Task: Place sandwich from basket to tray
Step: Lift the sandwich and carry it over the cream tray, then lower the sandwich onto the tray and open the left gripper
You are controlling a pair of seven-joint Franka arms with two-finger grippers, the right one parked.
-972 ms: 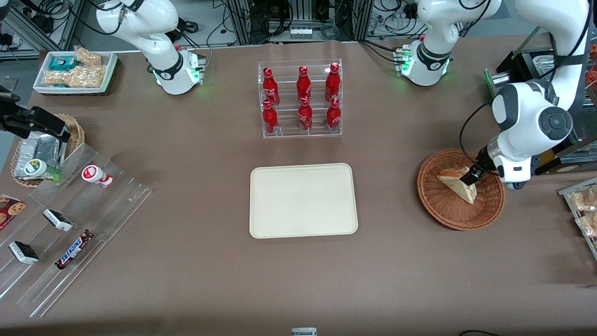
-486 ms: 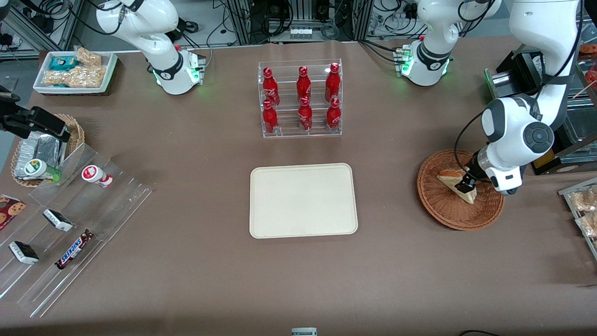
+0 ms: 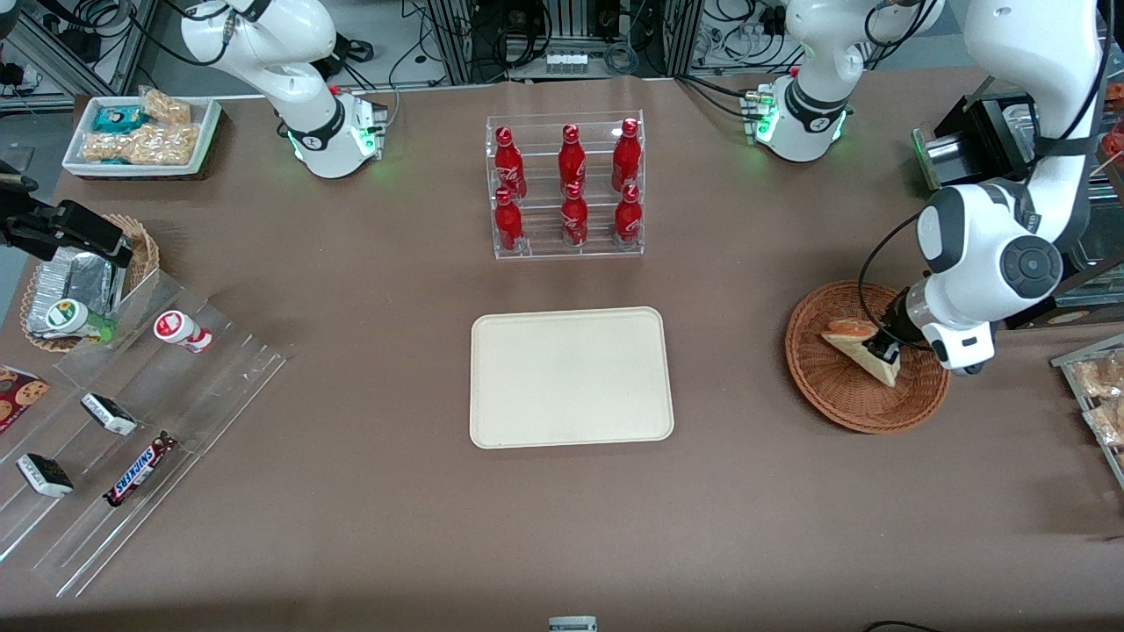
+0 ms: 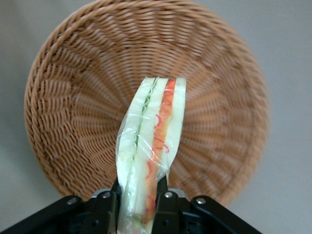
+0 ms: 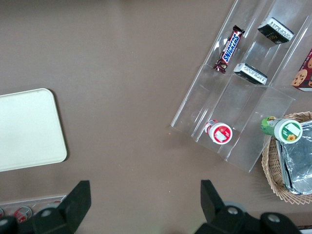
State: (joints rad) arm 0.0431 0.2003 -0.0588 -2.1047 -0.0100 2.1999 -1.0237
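The sandwich (image 3: 853, 342), a clear-wrapped white wedge with red and green filling, lies within the round reddish-brown wicker basket (image 3: 821, 386) toward the working arm's end of the table. My gripper (image 3: 883, 350) is down in the basket, shut on the sandwich's wide end. In the left wrist view the sandwich (image 4: 153, 126) stands on edge between the two black fingers (image 4: 107, 204), over the basket's woven floor (image 4: 73, 97), with the gripper (image 4: 139, 190) clamped on both faces. The cream tray (image 3: 571, 377) lies flat mid-table, with nothing on it; part of the tray (image 5: 24, 131) shows in the right wrist view.
A clear rack of red bottles (image 3: 566, 189) stands farther from the camera than the tray. A clear stepped shelf with snacks (image 3: 132, 412), a tan basket with foil packs (image 3: 79, 281) and a white snack bin (image 3: 140, 136) sit toward the parked arm's end. Snack packs (image 3: 1098, 386) lie beside the basket.
The wrist has sunk slightly and swung round over the basket, and the fingers have settled lower onto the sandwich. The sandwich has stayed almost where it was.
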